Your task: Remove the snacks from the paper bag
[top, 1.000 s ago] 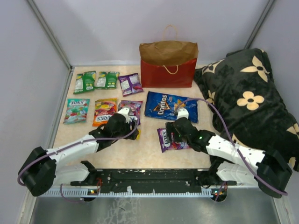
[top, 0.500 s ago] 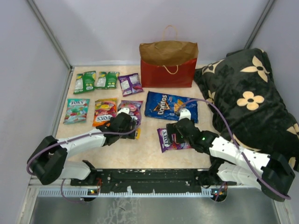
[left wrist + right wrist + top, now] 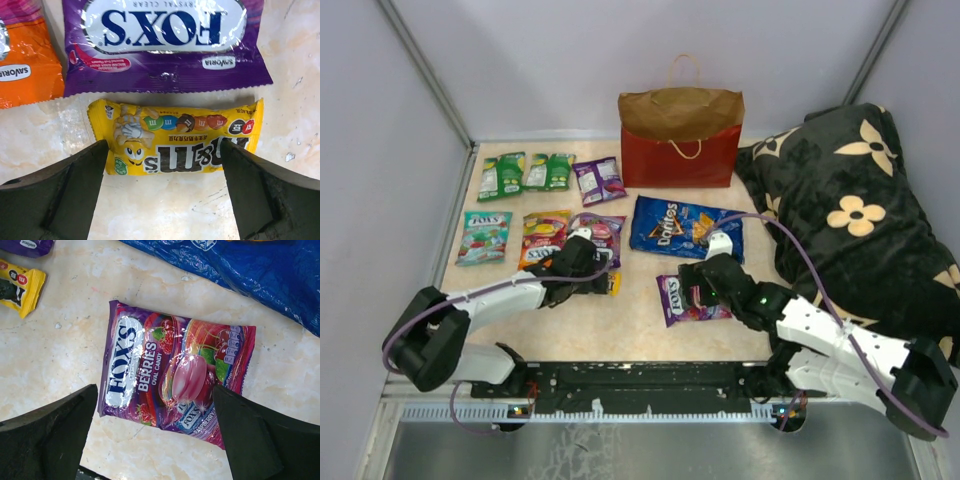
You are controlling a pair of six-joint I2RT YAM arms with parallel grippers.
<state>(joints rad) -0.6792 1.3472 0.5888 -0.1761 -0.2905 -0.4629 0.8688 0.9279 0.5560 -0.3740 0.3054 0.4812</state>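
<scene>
Status on both hands: released, nothing held. Seeing left hand [image 3: 162, 200] with fingers spread wide, straddling the two short ends of a yellow M&M's packet [image 3: 175, 145] lying flat on the desk [image 3: 295, 100]; cannot tell whether the fingers touch it. Just beyond that packet, along its long edge: purple Fox's packet [image 3: 165, 45], with an orange packet [image 3: 25, 65] at its left side.

Seeing right hand [image 3: 155, 440] equally wide, fingers either side of a Fox's Berries packet [image 3: 175, 385], flat on the desk and slightly skewed. Beyond it and apart: blue Doritos bag [image 3: 260, 275].

From the top view, counting more snacks on the left half of the desk: two green packets [image 3: 501, 176] side by side in the far row, a small purple packet [image 3: 599, 180] next to them, a teal packet [image 3: 485, 237] left of the orange one. All flat, all outside the bag.

Paper bag [image 3: 680, 140] upright at the far middle of the desk, behind the Doritos bag, string handles showing; interior hidden from this angle. Just beside it on the right: black flowered pillow [image 3: 860, 210].
</scene>
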